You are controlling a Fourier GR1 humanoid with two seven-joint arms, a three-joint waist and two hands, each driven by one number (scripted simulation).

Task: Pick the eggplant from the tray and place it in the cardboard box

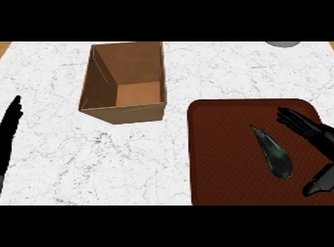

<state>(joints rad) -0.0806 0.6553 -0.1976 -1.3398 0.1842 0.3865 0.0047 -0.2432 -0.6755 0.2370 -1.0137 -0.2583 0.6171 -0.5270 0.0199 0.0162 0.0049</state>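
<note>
The eggplant [272, 152] lies flat on the dark red tray [220, 159], a slim dark body with its stem end toward 11 o'clock and its fat end toward 5 o'clock, a little right of the tray's middle. Nothing holds it yet.

My right hand [319, 140] sits just beside it at its 3 o'clock, over the tray's right part. Its fingers [295, 120] are spread and nearly straight, pointing toward 10 o'clock, and the thumb [318, 184] hangs apart at 5 o'clock; the hand is wide open and empty.

As I judge it, the step in hand is the grasp. To do it well I should bring the palm over the thick half, set fingers on one long side and thumb on the other, across the narrow width, not along its length. Closing near the middle should keep it from tipping.

The cardboard box [124, 82] stands open on the counter [70, 144], well apart at 10 o'clock from the tray, so the carry goes up and left.

My left hand [0, 144] rests open at the view's left edge, fingers up.
</note>
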